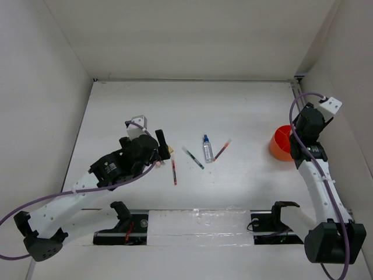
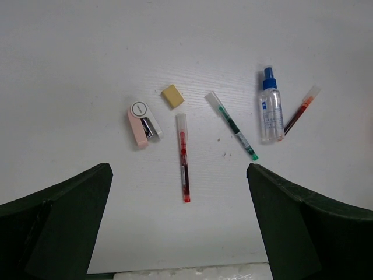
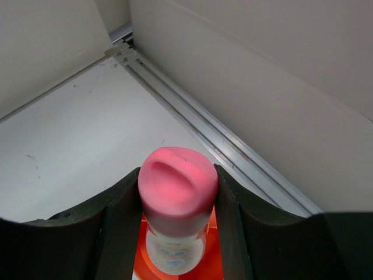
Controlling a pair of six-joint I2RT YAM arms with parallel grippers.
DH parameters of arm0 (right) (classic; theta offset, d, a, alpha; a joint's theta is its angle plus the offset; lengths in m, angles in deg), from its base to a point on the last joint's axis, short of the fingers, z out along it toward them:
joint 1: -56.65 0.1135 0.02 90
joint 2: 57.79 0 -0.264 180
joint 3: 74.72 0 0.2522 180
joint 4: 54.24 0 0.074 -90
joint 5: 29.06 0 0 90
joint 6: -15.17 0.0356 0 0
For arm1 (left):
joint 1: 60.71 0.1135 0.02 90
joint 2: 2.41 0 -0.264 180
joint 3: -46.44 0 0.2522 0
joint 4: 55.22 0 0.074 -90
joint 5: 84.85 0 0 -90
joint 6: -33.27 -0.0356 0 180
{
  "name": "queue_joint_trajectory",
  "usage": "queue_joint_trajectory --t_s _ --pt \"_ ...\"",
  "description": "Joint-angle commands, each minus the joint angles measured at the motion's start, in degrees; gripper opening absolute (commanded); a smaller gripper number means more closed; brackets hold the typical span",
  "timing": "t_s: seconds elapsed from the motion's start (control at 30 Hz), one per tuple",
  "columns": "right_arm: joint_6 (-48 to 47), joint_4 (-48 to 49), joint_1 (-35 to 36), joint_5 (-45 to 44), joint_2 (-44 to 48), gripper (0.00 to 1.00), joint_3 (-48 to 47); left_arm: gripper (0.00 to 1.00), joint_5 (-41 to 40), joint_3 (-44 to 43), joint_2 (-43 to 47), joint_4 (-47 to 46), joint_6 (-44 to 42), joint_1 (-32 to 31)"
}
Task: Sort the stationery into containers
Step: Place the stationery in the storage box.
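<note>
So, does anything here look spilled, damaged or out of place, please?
Nothing stands out: the loose stationery lies flat and intact, and the right pincer grips the pink-capped tube upright over the orange cup.

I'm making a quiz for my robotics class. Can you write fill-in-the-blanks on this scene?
The tube in the right gripper has a ____ cap.
Beneath it stands an ____ cup.
The left gripper is ____, holding nothing.
The clear bottle has a ____ cap.
Missing words: pink; orange; open; blue.
</note>
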Motion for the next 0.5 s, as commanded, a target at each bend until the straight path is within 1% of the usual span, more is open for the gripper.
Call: queue_joint_trajectory --t_s 0.0,0.17,0.47 --pt "-1.2 6.5 -1.9 -0.9 -0.1 0.0 -0.5 1.0 0.9 0.5 2.1 -2.2 -1.6 -0.1" --pt "-0.7 7.8 -3.0 -0.3 -2.7 0.0 -0.5 1.0 0.9 0.5 2.1 -2.8 -1.6 -0.1" --pt "-0.7 9.6 -3.0 0.3 -6.9 0.0 -1.1 1.0 1.4 1.1 1.0 -3.4 -2.2 -0.1"
